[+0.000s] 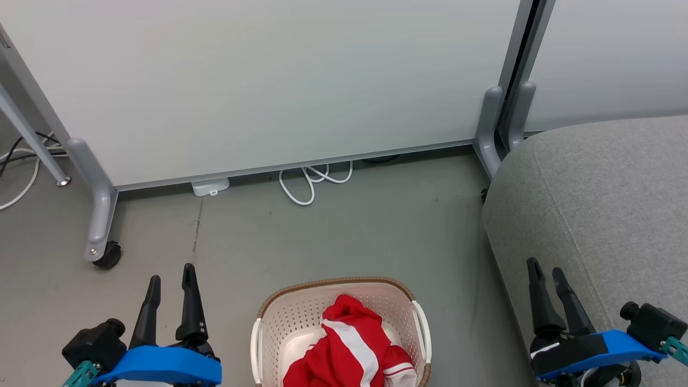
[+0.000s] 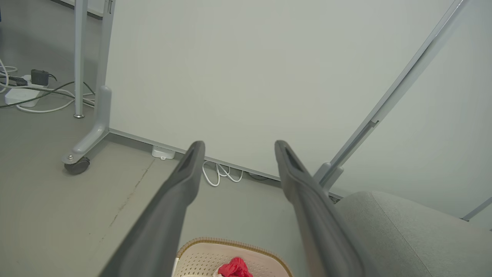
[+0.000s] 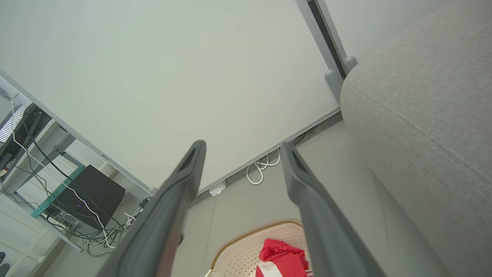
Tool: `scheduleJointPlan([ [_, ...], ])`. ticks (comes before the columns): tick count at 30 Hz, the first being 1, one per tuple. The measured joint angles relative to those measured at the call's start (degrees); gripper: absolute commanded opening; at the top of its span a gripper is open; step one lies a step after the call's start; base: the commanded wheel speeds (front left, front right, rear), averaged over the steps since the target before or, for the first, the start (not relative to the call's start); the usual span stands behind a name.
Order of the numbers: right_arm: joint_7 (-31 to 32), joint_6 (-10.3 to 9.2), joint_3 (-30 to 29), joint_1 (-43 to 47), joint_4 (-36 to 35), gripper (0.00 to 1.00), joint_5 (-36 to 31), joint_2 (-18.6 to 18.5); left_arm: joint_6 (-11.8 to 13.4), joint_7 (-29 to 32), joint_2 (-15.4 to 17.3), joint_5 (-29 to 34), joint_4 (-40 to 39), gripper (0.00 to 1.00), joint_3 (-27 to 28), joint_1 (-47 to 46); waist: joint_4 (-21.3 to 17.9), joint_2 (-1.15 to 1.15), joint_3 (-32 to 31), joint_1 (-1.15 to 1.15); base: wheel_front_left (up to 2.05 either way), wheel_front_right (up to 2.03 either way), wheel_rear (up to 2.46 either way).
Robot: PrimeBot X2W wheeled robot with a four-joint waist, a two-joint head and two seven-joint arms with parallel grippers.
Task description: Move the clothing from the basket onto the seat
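The clothing [image 1: 349, 349] lies heaped in the basket [image 1: 293, 317], a crumpled red mound. Its peak points up the head view toward the panel [image 1: 269, 80]. A broad white stripe runs down it, slanting toward the lower right. The bottom edge cuts off the lower part of the heap and the near half of the basket, so the full length cannot be seen, nor whether it is one garment or several. A striped white cuff shows at the lower right. The basket stands on the floor [image 1: 344, 231], with the seat [image 1: 607, 204] near it on the right, apart from it and cropped by the frame. The left hand [image 1: 171, 272] hangs over the floor to the basket's left, fingers apart and empty. The right hand [image 1: 544, 265] sits by the seat's left edge, fingers likewise spread, holding nothing. A white cable [image 1: 309, 183] loops under the panel.
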Motion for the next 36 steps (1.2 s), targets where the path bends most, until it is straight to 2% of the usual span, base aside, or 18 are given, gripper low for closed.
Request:
scheduleJointPlan([
  [12,-1.6,0.00,0.4,0.0,0.0,1.00,-6.4,-0.1,-0.4,-1.7,0.1,6.3,0.8,1.00,-0.7,0.5,0.1,0.00,-0.2,0.00,0.00,0.00,0.00],
  [36,-3.7,0.01,1.1,0.0,-0.2,1.00,-18.0,-0.2,-0.9,-4.6,0.1,15.1,3.4,1.00,-1.4,0.7,-0.1,0.00,-0.4,0.00,0.00,0.00,0.00],
])
